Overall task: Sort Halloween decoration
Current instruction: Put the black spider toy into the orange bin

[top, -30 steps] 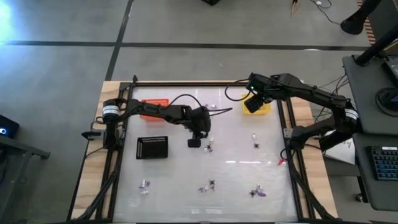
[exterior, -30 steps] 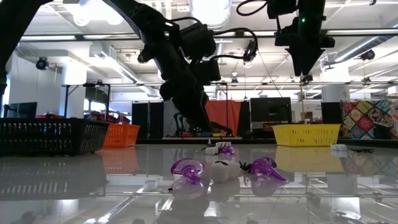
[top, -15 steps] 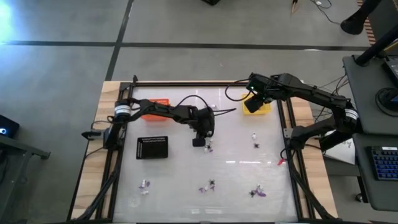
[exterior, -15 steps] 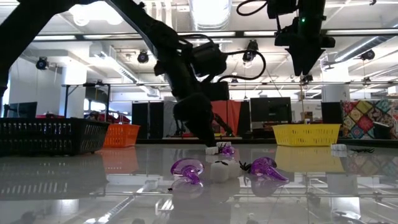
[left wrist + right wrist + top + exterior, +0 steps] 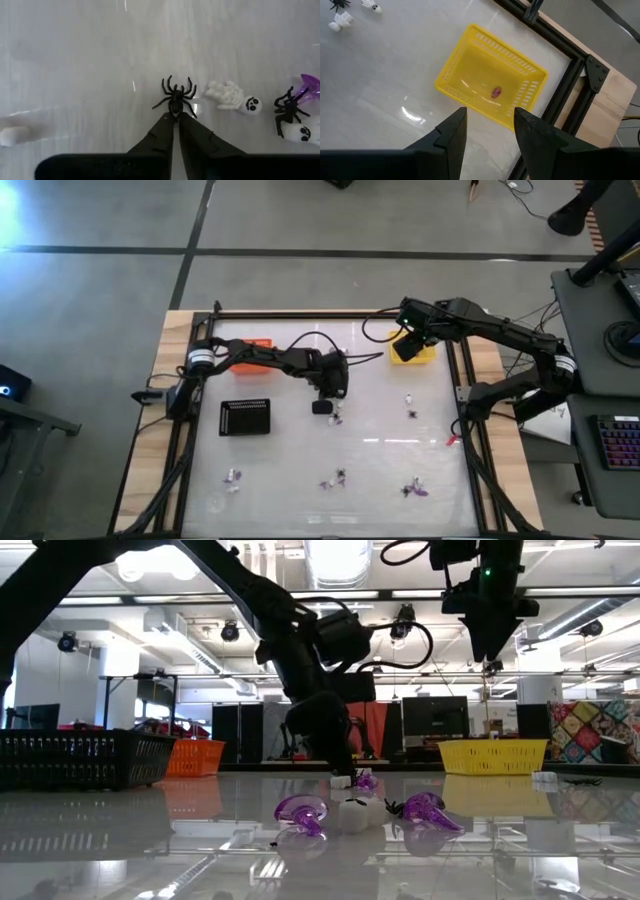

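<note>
Tiny Halloween decorations lie scattered on the white table. In the left wrist view a black spider (image 5: 176,97) sits at the tips of my left gripper (image 5: 176,116), which is shut on it near the table's middle (image 5: 323,407). Beside it lie a white skeleton (image 5: 231,97), a second black spider (image 5: 287,107), a purple piece (image 5: 311,82) and a white ghost (image 5: 300,132). My right gripper (image 5: 490,120) hangs open above the yellow tray (image 5: 490,55), which holds one reddish-purple trinket (image 5: 496,92). My left gripper pinches the black spider by the rear end of its body (image 5: 176,111), just at the free ends of its two fingers. The fingers come from above, pointing down. The spider lies flat on the table with its legs spread.
An orange tray (image 5: 250,348) stands at the far left and a black tray (image 5: 245,417) in front of it. More trinkets lie at the right (image 5: 410,402) and along the near side (image 5: 340,478), (image 5: 415,488), (image 5: 232,477). Purple pieces (image 5: 300,810) lie close to the low camera.
My left gripper has gone a little toward the table's right edge and down to the table top, ending at the cluster of trinkets in the middle. My right gripper has kept still above the yellow tray.
</note>
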